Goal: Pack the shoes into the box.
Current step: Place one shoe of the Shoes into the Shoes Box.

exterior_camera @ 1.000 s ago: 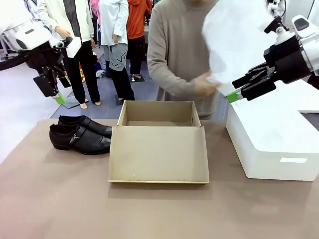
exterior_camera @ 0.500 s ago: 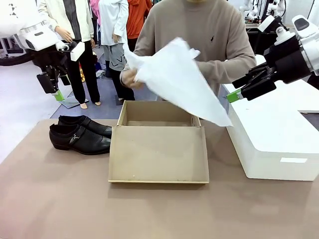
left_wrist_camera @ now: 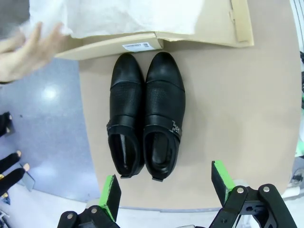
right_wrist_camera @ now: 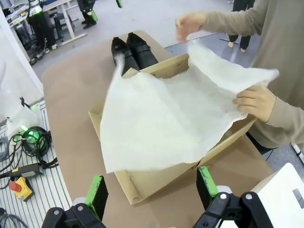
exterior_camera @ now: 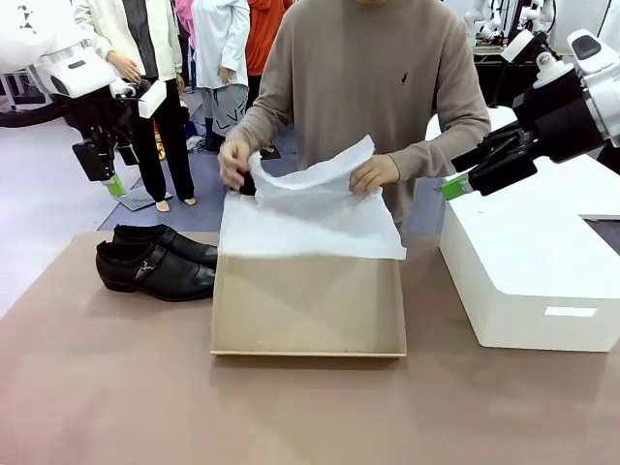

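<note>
L gripper: jaws wide, nothing between them. It hangs in the air above the shoes, not touching them. R gripper: jaws wide too, empty, up in the air on the robot's side of the box and clear of it. In the front view it sits above the edge of the white block that faces the box.

Shoes: black pair, side by side and touching, flat on the worktop at the robot's left. They are just beside the box and outside it. Toes point at the box's side wall; a small metal buckle shows on one shoe's outer side.

Box: brown cardboard, open, approx. mid worktop, lid flap lying flat toward the robot. Nothing lies on the flap.

Tissue paper: one white sheet spread over the open box, hiding the inside in the front view. Its near edge lies about where the flap meets the box. In the R wrist view the sheet billows up a bit and the box's near walls show under it.

Person: at the far side, beige sweater. One hand is open in the air, off the sheet's far edge on the shoe side; the other hand holds it on the block side.

White block: on the worktop at the robot's right, near the box but apart.
</note>
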